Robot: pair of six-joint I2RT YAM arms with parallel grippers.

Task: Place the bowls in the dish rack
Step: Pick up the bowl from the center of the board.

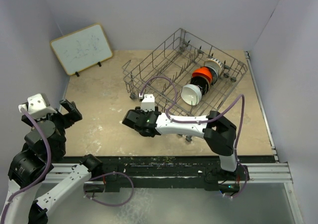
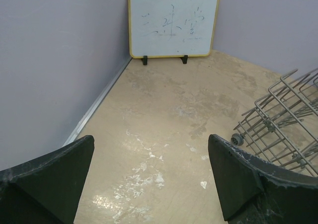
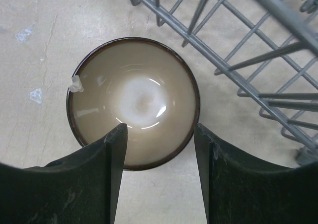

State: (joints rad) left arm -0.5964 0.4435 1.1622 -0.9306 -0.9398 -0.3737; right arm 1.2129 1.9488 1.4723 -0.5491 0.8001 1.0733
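The right gripper (image 3: pixel 159 129) is seen with its jaws parted, hung straight over a brown bowl (image 3: pixel 139 95) with a cream inside; the near rim of the bowl lies between the two fingers (image 3: pixel 112 159), though whether they touch it cannot be told. The bowl stands upright on the table (image 3: pixel 44 45) just beside the rack (image 3: pixel 218 65) and outside its wires; a small pale scrap is stuck at its left rim. In the overhead view this bowl is hidden under the gripper (image 1: pixel 133 119).

Inside the rack (image 1: pixel 164 67), at its right end, a white bowl (image 1: pixel 191 94) is set on edge between the tines; an orange bowl (image 1: pixel 201 77) is stood behind it, and further bowls behind that – dark and pale – cannot be told apart.

The left gripper (image 2: pixel 151 139) is held wide open with nothing between its fingers – only bare table below; it is kept well apart from the rack, at the left side (image 1: pixel 69 112). A whiteboard (image 2: pixel 173 21) is propped against the far wall.
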